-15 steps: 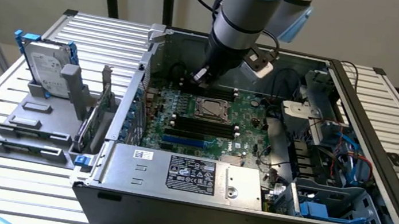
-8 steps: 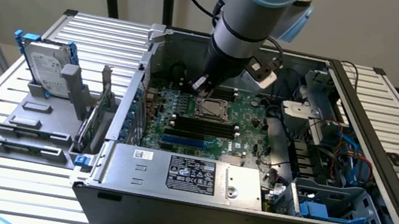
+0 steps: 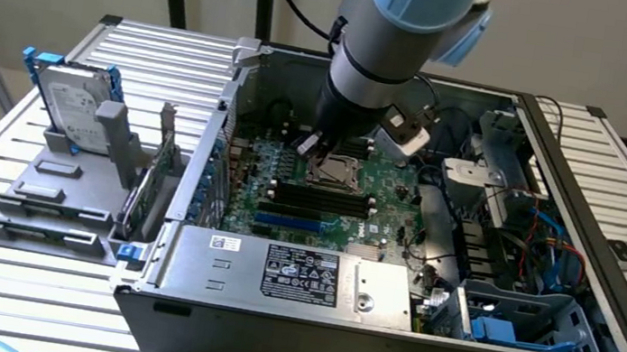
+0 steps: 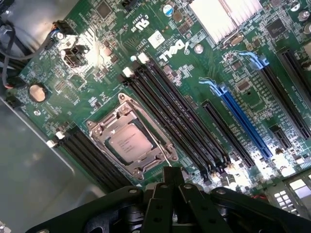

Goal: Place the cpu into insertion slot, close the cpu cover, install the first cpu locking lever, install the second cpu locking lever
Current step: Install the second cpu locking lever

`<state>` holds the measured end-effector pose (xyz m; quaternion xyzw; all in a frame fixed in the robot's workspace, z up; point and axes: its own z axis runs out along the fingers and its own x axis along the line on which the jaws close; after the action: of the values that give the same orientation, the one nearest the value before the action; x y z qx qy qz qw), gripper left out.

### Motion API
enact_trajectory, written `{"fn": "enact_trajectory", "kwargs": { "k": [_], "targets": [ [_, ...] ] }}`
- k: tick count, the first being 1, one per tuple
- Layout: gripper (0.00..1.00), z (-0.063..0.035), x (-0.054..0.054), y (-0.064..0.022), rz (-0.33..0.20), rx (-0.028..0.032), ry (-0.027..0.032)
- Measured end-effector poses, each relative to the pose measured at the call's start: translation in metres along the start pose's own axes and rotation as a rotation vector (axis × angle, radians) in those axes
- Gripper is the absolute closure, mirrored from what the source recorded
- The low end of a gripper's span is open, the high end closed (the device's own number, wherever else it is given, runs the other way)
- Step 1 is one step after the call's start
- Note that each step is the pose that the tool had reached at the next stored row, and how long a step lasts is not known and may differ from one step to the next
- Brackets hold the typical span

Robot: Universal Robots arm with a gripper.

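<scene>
- Looking from the exterior view: an open computer case point(image 3: 589, 294) lies on a slatted worktop point(image 3: 20, 283). The arm reaches down into it, and its gripper point(image 3: 309, 145) hangs just above the socket point(image 3: 332, 171) on the green board point(image 3: 388, 209). A silver power supply point(image 3: 289, 275) sits along the near edge of the case. A hard drive point(image 3: 71, 103) stands in a grey holder outside the case, at the exterior view's left.
- Looking from the wrist view: the gripper point(image 4: 171, 187) has its fingers pressed together, with nothing between them. The cpu point(image 4: 129, 144) already lies flat in the socket point(image 4: 104, 154). The cover point(image 4: 127, 119) lies down around it as a metal frame. A thin lever point(image 4: 160, 145) runs along the side next to the black memory slots point(image 4: 184, 121).
- Judgement: the fingertips sit near the lever's free end, so lever work looks in hand. A steady sideways and downward push suits it, keeping clear of the cpu.
</scene>
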<state>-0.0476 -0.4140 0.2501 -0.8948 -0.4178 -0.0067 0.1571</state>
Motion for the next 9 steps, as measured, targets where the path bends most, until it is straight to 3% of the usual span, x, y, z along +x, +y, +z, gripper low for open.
{"fn": "enact_trajectory", "kwargs": {
  "k": [9],
  "targets": [
    [0.89,0.0174,-0.008,-0.0046,0.0,-0.0009,0.0006]
  ]
}}
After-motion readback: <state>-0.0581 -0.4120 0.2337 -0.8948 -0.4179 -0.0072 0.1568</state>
